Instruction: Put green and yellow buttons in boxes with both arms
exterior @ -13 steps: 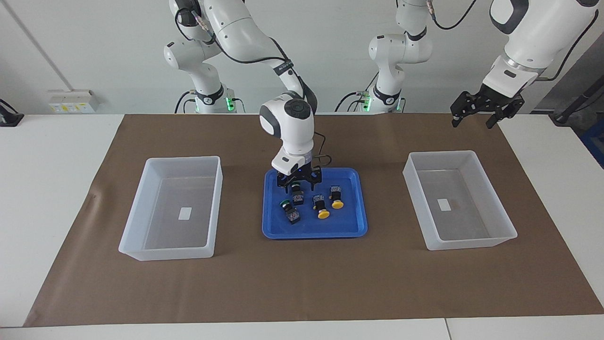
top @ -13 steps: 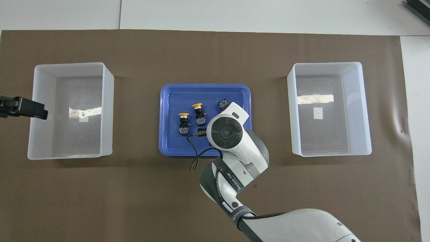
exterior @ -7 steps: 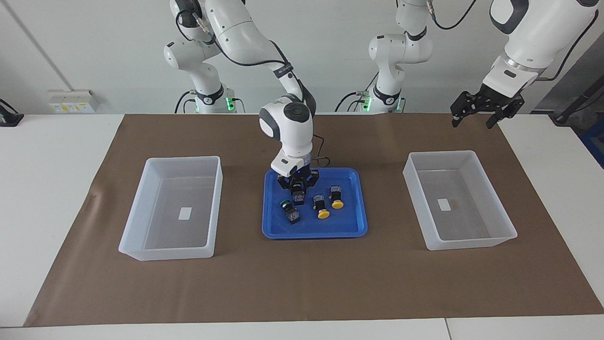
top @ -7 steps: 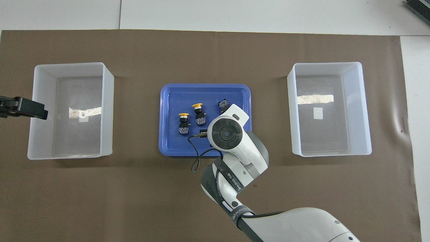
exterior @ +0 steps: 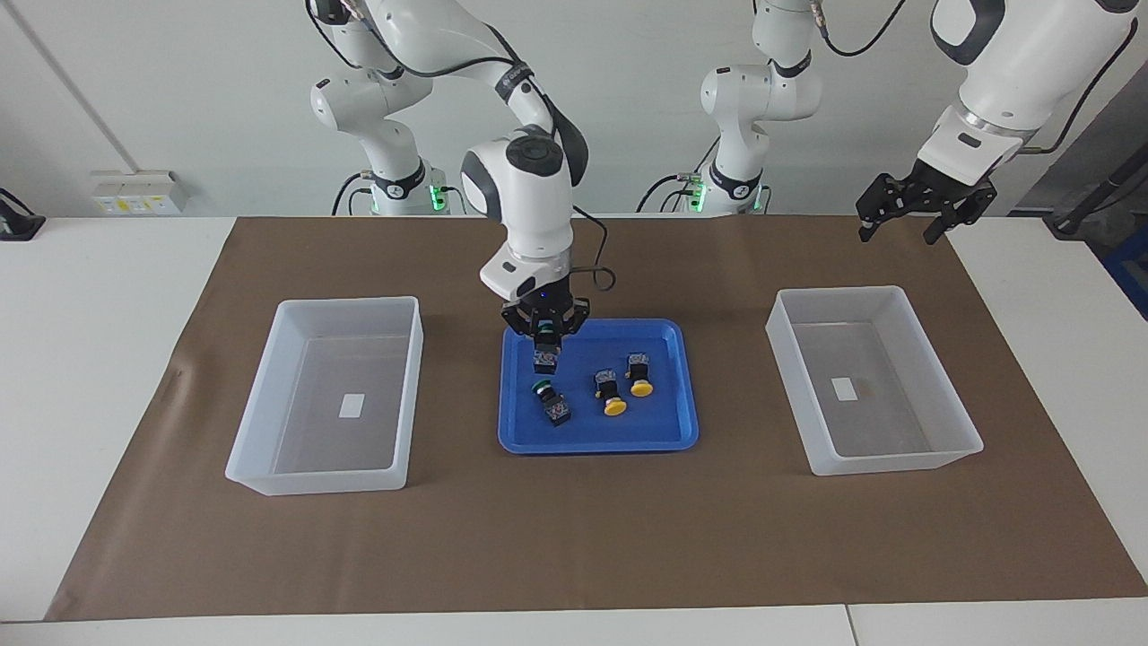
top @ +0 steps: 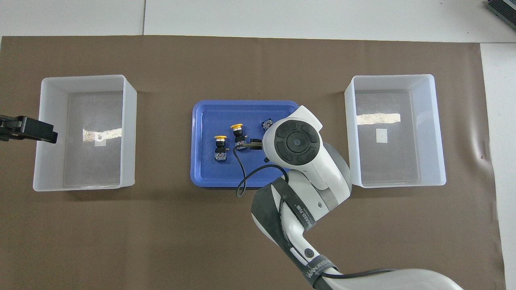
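Currently, you have no button in either box: both the box [exterior: 330, 395] at the right arm's end of the worktop [exterior: 574, 529] and the box [exterior: 872, 379] at the left arm's end hold only their labels.

The right gripper [exterior: 544, 334] hangs over the blue tray [exterior: 668, 437], its fingers closed on one green button [exterior: 544, 357], lifted clear of the tray floor. Taking the tray in the facing view as a clock face, the held button hangs over about 10 o'clock.

Three buttons remain in the tray: the second green button [exterior: 551, 401] near 8 o'clock, and two yellow buttons [exterior: 610, 393] [exterior: 639, 374] side by side near the centre.

The left gripper [exterior: 913, 215] waits with fingers open, raised above the worktop's edge near its own box.

Judged from this, one of four picks is in hand; all four placements remain.
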Controlling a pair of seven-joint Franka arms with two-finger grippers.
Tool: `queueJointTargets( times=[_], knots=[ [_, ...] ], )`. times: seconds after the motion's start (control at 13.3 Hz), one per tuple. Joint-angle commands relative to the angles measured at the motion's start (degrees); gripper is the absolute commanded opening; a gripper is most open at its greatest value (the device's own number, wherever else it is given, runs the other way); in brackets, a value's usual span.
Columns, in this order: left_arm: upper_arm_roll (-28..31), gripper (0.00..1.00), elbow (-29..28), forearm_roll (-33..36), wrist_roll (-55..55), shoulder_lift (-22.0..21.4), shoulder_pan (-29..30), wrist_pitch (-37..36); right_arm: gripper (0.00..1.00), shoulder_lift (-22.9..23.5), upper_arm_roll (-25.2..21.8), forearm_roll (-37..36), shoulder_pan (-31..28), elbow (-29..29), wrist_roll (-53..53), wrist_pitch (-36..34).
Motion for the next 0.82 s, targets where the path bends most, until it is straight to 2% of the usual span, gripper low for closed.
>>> queueJointTargets(
  times=[0.0, 0.22, 0.37, 0.45, 0.6, 0.75],
  knots=[
    [-0.11, 1.0, -1.79, 0.71, -0.67, -1.47, -0.25, 1.08, 0.0, -4.35, 0.13, -0.58, -5.62, -0.82, -3.43, -3.5],
    [-0.55, 1.0, -3.27, 0.71, -1.02, -1.99, -1.05, 3.34, 0.0, -5.76, 0.22, -0.49, -14.77, -2.05, -18.09, -4.48],
    [-0.73, 1.0, -13.77, 0.71, -2.24, -5.31, -5.94, 16.4, 0.0, -5.76, 0.22, -0.4, -19.86, -4.41, -26.45, -3.52],
    [-0.82, 1.0, -17.48, 0.71, -4.16, -6.46, -7.88, 19.68, 0.0, -5.68, 0.22, -0.4, -22.33, -5.81, -30.23, -2.73],
    [-0.9, 1.0, -19.45, 0.62, -6.46, -5.26, -10.7, 22.95, 0.0, -4.89, 0.22, -0.23, -26.29, -9.06, -35.87, 1.91],
    [-0.9, 1.0, -23.13, 0.62, -14.07, -3.24, -16.49, 29.87, 0.0, -2.44, 0.22, 0.12, -28.76, -11.36, -38.08, 8.14]
  ],
)
